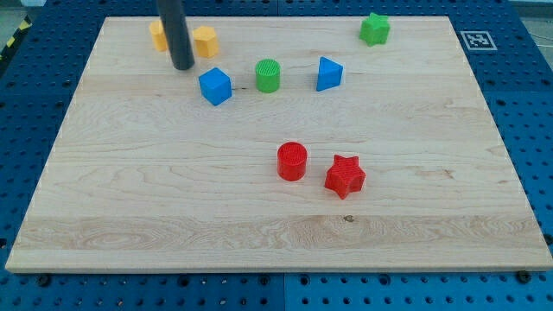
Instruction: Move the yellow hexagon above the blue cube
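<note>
- At the view's top left of the tabletop (130, 216), our rod stands between two yellow blocks; my tip (182, 66) rests just beside the yellow hexagon (205, 41), on its lower left; whether it touches we cannot tell.
- The other yellow block (157, 34) sits partly hidden behind the rod, shape unclear.
- The blue cube (215, 85) lies just below the hexagon, so we judge the task nearly finished; any next move is a slight nudge rightward.
- Our tool is a bare rod: nothing to open, nothing held.
- Further right: green cylinder (268, 75), blue triangle (328, 73).
</note>
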You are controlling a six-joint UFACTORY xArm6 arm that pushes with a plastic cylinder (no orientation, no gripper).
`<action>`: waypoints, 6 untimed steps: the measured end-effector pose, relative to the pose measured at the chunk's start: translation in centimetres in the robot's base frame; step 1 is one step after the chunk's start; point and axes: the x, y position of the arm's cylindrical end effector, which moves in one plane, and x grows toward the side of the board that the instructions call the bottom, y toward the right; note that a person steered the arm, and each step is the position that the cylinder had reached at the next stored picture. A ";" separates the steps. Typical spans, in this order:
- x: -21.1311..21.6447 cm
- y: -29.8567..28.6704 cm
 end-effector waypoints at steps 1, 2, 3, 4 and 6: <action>-1.4 -0.1; -1.5 -0.3; -2.4 0.5; -2.4 1.7; -0.4 3.0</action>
